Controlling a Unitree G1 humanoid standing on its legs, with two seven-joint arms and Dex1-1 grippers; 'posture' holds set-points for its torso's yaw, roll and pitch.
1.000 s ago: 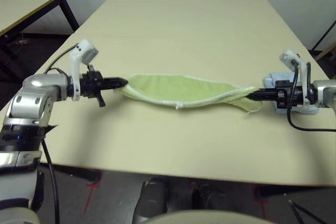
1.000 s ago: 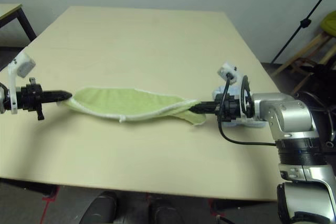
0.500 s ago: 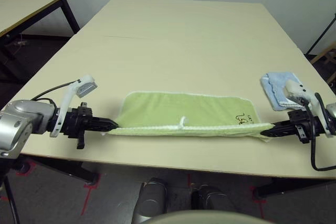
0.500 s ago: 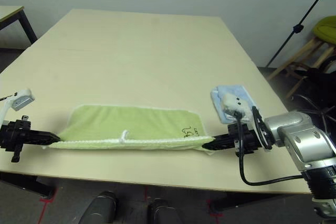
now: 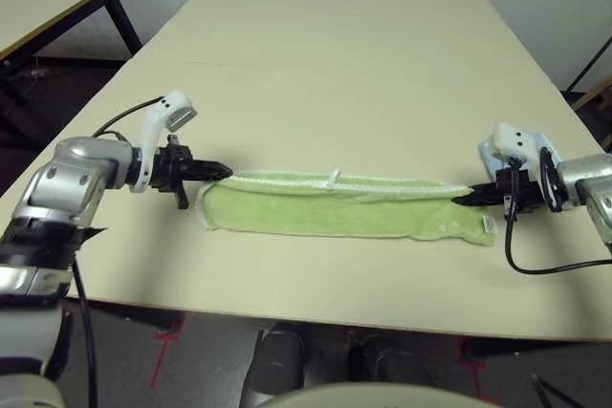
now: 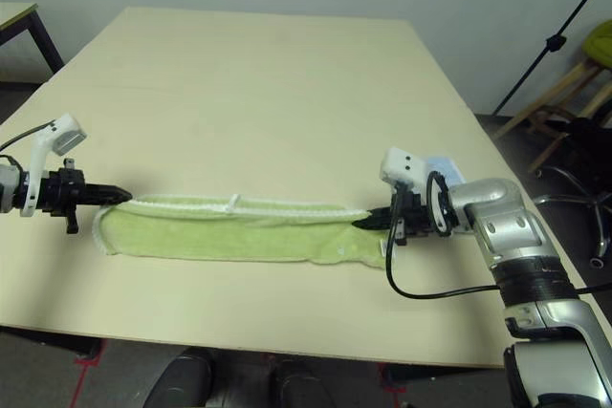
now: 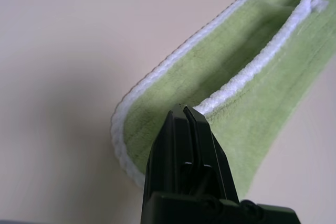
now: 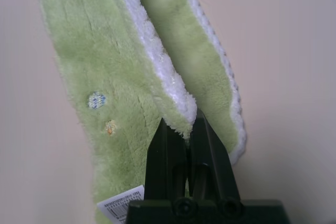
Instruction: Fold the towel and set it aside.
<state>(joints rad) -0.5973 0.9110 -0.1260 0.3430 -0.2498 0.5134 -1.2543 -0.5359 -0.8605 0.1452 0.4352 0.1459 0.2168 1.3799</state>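
I note the towel (image 5: 344, 209), spread flat a moment ago, now doubled lengthwise on the worktop (image 5: 335, 64); left hand (image 5: 222, 172) and right hand (image 5: 461, 200) each pinch a corner. First fold appears made.

Even, soft indoor light; sharp head views, softer wrist views.

The pale beige wooden table (image 5: 363, 74) is lit evenly from above, with no glare and no strong bright spot on it. Shadows are weak: a thin soft one lies under the near edge of the long lime-green terry towel (image 5: 344, 212), and a faint one under the silver left arm. The floor below the table edge is dark. Both head views are clear, without motion blur, and the table edges look nearly straight. In the left wrist view the black fingers (image 7: 184, 156) are quite sharp, but the far part of the towel is out of focus. In the right wrist view the terry fibres near the fingers (image 8: 173, 166) are crisp.
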